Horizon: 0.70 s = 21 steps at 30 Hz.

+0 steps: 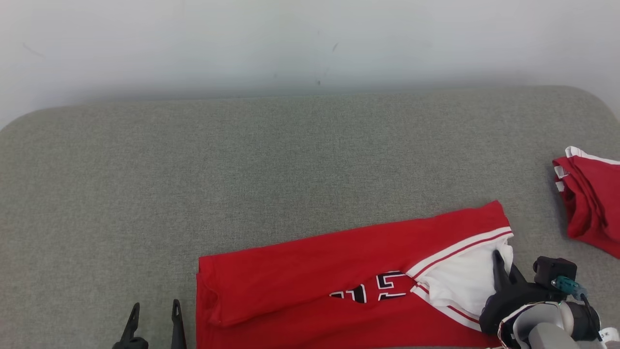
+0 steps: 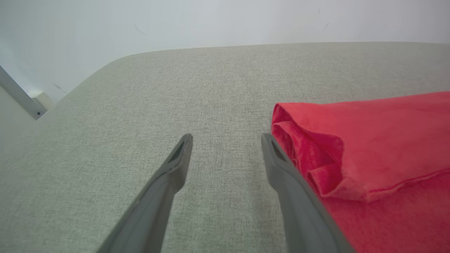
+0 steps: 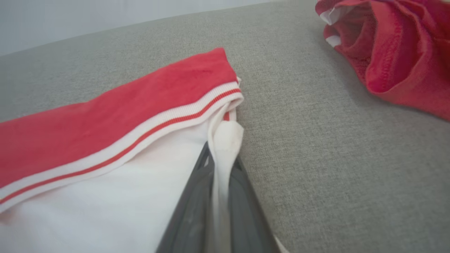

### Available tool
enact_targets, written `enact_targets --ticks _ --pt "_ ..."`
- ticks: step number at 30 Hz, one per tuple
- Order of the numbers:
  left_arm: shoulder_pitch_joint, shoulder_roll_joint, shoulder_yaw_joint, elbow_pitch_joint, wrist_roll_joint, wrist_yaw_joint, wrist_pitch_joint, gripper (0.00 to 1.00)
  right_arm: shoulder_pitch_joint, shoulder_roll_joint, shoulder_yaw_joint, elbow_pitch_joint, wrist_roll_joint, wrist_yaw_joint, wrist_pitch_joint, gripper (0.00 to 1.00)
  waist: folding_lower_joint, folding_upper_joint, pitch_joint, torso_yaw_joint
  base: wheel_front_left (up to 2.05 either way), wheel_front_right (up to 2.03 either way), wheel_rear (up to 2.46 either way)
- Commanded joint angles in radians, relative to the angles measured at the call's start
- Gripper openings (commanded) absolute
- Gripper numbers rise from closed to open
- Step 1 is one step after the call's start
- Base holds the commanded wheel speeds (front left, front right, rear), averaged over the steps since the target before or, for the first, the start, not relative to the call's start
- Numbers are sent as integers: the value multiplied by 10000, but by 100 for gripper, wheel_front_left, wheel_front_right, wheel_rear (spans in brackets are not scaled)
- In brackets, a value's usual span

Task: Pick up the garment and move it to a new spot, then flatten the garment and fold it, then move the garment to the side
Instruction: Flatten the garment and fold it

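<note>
The garment (image 1: pixel 315 261) is a red jersey with white-and-red striped trim, a white inner part and dark numerals, lying partly folded at the front of the grey padded surface. My right gripper (image 1: pixel 499 259) is shut on the white fabric at the jersey's right end; in the right wrist view the white cloth (image 3: pixel 225 147) is pinched between the closed fingers (image 3: pixel 197 196). My left gripper (image 1: pixel 154 312) stands open just left of the jersey's folded left edge (image 2: pixel 309 147), its fingers (image 2: pixel 175 165) over bare grey surface with nothing between them.
A second red garment (image 1: pixel 591 203) lies bunched at the right edge of the grey surface (image 1: pixel 242 169), and it also appears at the upper right of the right wrist view (image 3: pixel 397 49). A pale wall (image 1: pixel 310 39) runs behind the surface.
</note>
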State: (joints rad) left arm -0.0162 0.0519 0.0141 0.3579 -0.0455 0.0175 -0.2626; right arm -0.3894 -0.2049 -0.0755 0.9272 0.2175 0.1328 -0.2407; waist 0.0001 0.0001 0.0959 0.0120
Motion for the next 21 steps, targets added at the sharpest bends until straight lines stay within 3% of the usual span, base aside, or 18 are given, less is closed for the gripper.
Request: enact_targets --ticks 1,9,18,21 --pt "69 -14 8 17 -37 -11 -27 100 -34 113 33 -179 -126 -42 -103 0 -1 -1 -46 -47 0 0 0" --pt "181 -18 -6 35 -93 -26 -27 100 414 724 1423 -1747 307 -40 -27 0 -1 -1 -221 -253 0 0 0" --pt "241 -19 -291 63 -231 3 -27 100 1461 833 3979 -5274 2055 -39 1676 0 -1 -1 -366 -286 0 0 0" --pt "104 -18 -477 81 -263 -30 -27 100 1669 897 4680 -5941 2279 -39 2181 0 -1 -1 -326 -114 0 0 0"
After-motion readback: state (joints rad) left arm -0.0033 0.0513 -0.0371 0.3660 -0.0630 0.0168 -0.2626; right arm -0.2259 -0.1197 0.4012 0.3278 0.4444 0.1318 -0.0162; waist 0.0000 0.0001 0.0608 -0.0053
